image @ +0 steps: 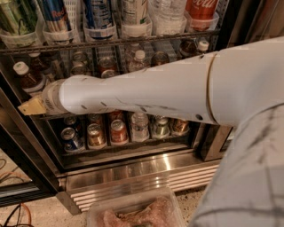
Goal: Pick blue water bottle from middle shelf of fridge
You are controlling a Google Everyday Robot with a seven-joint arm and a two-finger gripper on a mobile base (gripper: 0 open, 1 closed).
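Camera view: the fridge (133, 175) fills the frame, its ribbed steel base grille running along the bottom and a black door frame at the lower left. The robot's white arm (146, 91) stretches from the right edge across the centre and narrows toward the left. At its end is the claw (31, 107), a tan wedge at the left edge of the frame, about halfway down. From this angle I cannot tell how far it is open or whether it holds anything.

A bottle (27, 79) stands at the far left of the middle shelf (120, 57), upright, with a white cap and dark brown liquid. It sits just above the claw in the picture; I cannot tell whether the two touch.

Further right on the same wire rack stand cans and a clear bottle (138, 61) with a white cap. The arm hides their lower parts.

On the rack above, along the top of the frame, are tall cans and a red Coca-Cola bottle (202, 9).

Below the arm, the bottom rack holds a row of cans: blue (71, 138), gold (95, 135) and orange-red (118, 132). Then come a small clear bottle (140, 126) and two more cans.

At the bottom centre lies a clear plastic tub (133, 208) with pinkish-brown contents. Cables (13, 213) trail in the lower left corner.
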